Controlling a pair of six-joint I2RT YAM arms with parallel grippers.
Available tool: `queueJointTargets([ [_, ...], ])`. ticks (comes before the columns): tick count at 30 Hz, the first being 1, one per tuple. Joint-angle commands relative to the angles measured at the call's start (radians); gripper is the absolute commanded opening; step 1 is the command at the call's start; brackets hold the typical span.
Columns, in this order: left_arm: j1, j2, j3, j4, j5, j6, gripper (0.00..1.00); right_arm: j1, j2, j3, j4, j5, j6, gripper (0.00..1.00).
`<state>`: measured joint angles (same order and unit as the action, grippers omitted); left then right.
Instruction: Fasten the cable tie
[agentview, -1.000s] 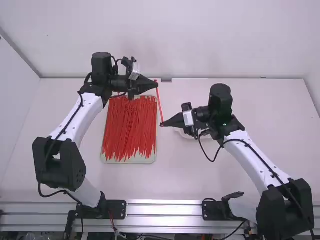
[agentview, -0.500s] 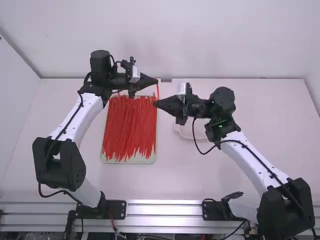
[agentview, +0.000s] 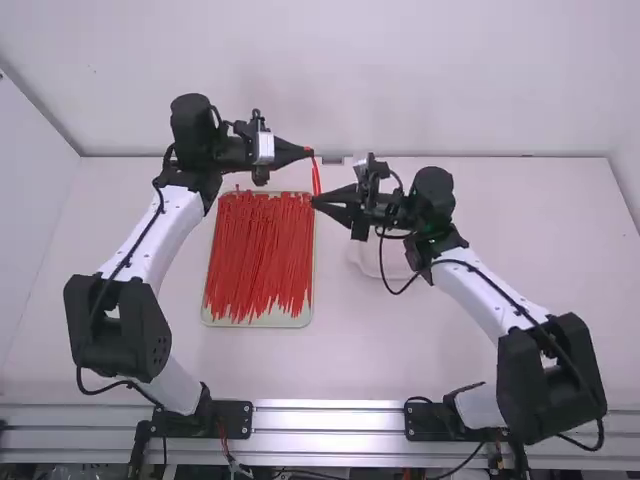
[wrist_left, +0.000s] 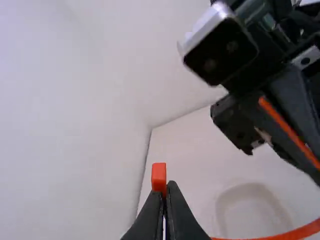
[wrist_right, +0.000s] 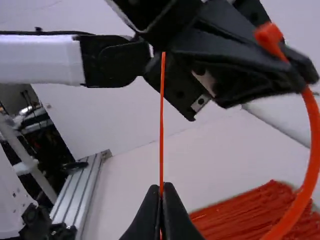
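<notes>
White table (agentview: 540, 230) and a plain white wall make up the setting. Toward the table's left side lies a flat tray (agentview: 258, 322) heaped with red spare ties (agentview: 260, 255). The two arms meet in the air above the tray's far right corner. The left gripper (agentview: 303, 152) is clamped tight on the square head of one red cable tie (agentview: 316, 178), and the head pokes just past its fingertips. From there the tie bends down in a curve. The right gripper (agentview: 318, 202) is pinched on the thin tail, which runs straight out past its fingers toward the left gripper. A shallow pale dish (agentview: 362, 262) sits on the table beneath the right arm's wrist.
</notes>
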<state>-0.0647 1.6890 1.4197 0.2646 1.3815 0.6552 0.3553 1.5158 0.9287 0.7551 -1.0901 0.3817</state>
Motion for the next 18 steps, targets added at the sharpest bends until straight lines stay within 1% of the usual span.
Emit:
queueJointTargets([
  [1, 0.005, -0.006, -0.011, 0.013, 0.026, 0.002, 0.02, 0.005, 0.021, 0.024, 0.025, -0.008, 0.091, 0.00],
  [3, -0.001, -0.006, -0.011, 0.011, 0.025, 0.008, 0.02, 0.005, 0.031, 0.024, 0.053, -0.008, 0.126, 0.00],
  [6, 0.000, -0.006, -0.011, 0.009, 0.025, 0.028, 0.02, 0.005, 0.035, 0.024, 0.048, 0.019, 0.168, 0.00],
  [13, -0.001, -0.006, -0.011, 0.014, 0.018, 0.060, 0.02, 0.005, 0.035, 0.024, 0.049, 0.043, 0.198, 0.00],
  [18, -0.008, -0.006, -0.011, -0.013, 0.018, 0.110, 0.02, 0.033, 0.035, 0.024, 0.042, 0.041, 0.183, 0.00],
])
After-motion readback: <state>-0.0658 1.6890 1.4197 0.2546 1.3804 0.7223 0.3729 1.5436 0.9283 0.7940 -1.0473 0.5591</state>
